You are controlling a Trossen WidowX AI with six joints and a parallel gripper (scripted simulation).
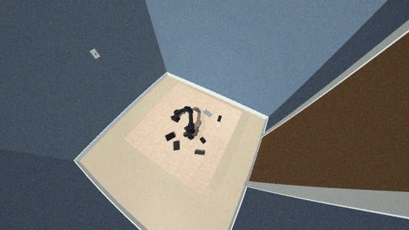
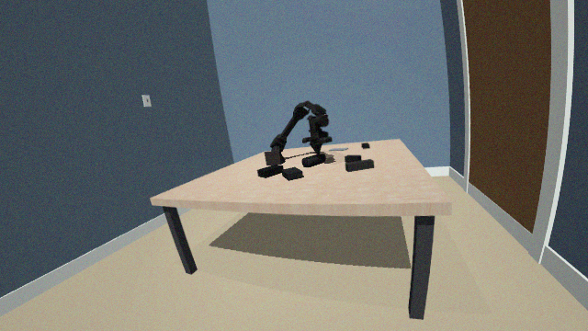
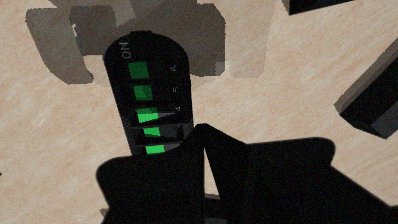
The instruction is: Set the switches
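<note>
The dark grey controller unit (image 3: 150,65) (image 2: 314,160) lies flat on its base on the wooden bench (image 2: 349,193) (image 3: 60,125). In the wrist view it runs away from me, with "ON" printed at its far left and a row of rocker switches with green ends. Switches 6, 5 and 4 are plain to see; the nearer ones are partly hidden under my fingers. My gripper (image 3: 201,128) (image 2: 317,148) is shut and empty, its tips pointing down just over the unit's near half, right of the switch row. In the overhead view the unit (image 1: 185,136) is tiny under the arm.
Dark modules lie around: two left of the unit (image 2: 270,171) (image 2: 292,174), two to its right (image 2: 359,165) (image 2: 353,158), a small one at the back (image 2: 366,145). A flat grey piece (image 2: 339,149) lies behind. In the wrist view one block (image 3: 372,107) is close on the right.
</note>
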